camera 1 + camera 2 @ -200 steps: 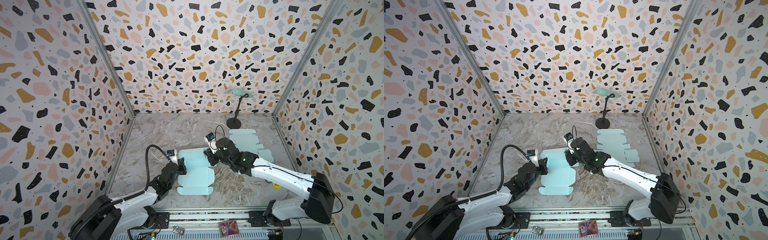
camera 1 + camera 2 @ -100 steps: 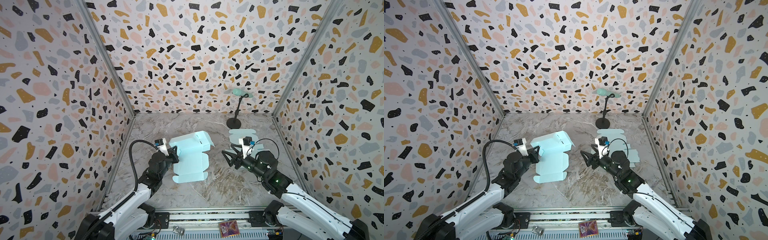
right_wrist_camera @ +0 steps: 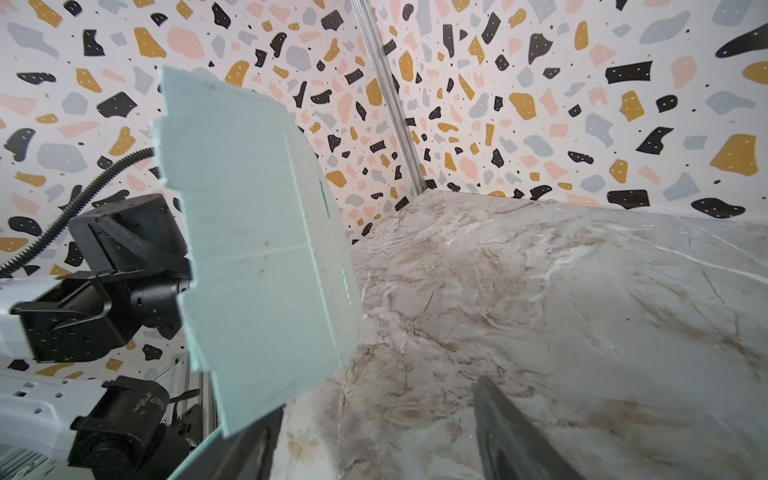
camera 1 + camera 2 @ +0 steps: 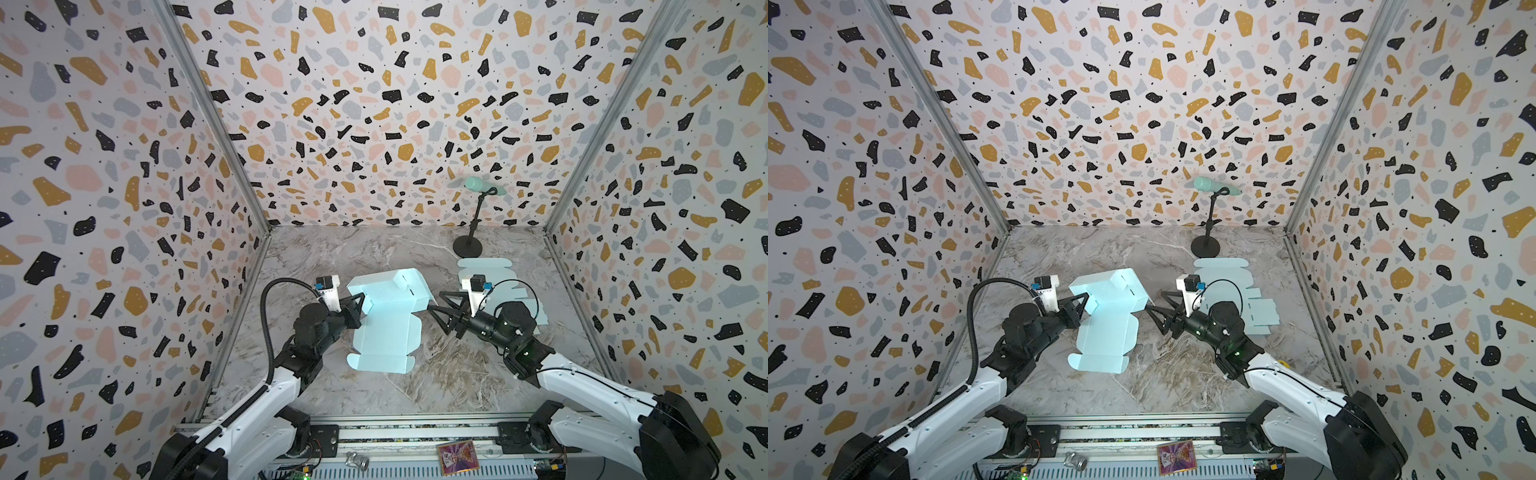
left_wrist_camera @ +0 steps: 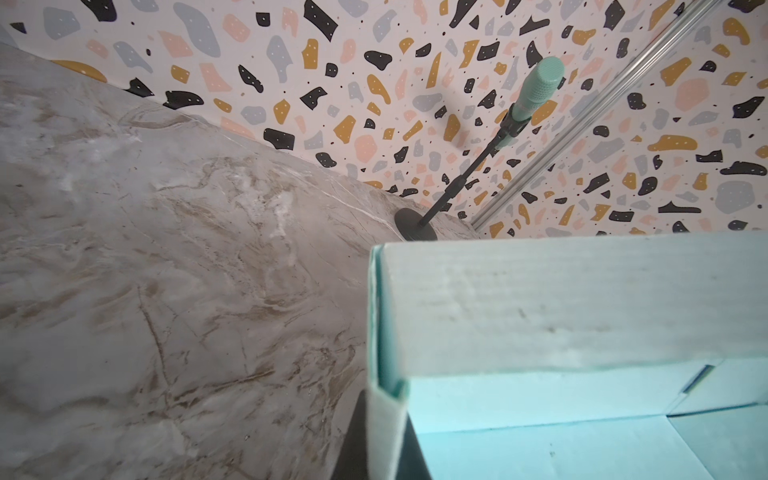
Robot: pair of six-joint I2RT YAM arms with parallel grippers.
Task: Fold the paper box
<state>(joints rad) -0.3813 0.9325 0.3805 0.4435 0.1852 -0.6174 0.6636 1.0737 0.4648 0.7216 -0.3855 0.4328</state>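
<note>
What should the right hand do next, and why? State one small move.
Probably ease the right hand toward the paper box until its right edge sits between the open jaws. The left hand is shut on the box's left edge, holding it tilted, and the right hand is open beside it, gripping nothing.

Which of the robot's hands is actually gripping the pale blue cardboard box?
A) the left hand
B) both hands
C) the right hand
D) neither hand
A: the left hand is pinched shut on a side wall of the paper box, holding it tilted up, while the right hand has its fingers spread open at the box's opposite side.
</note>
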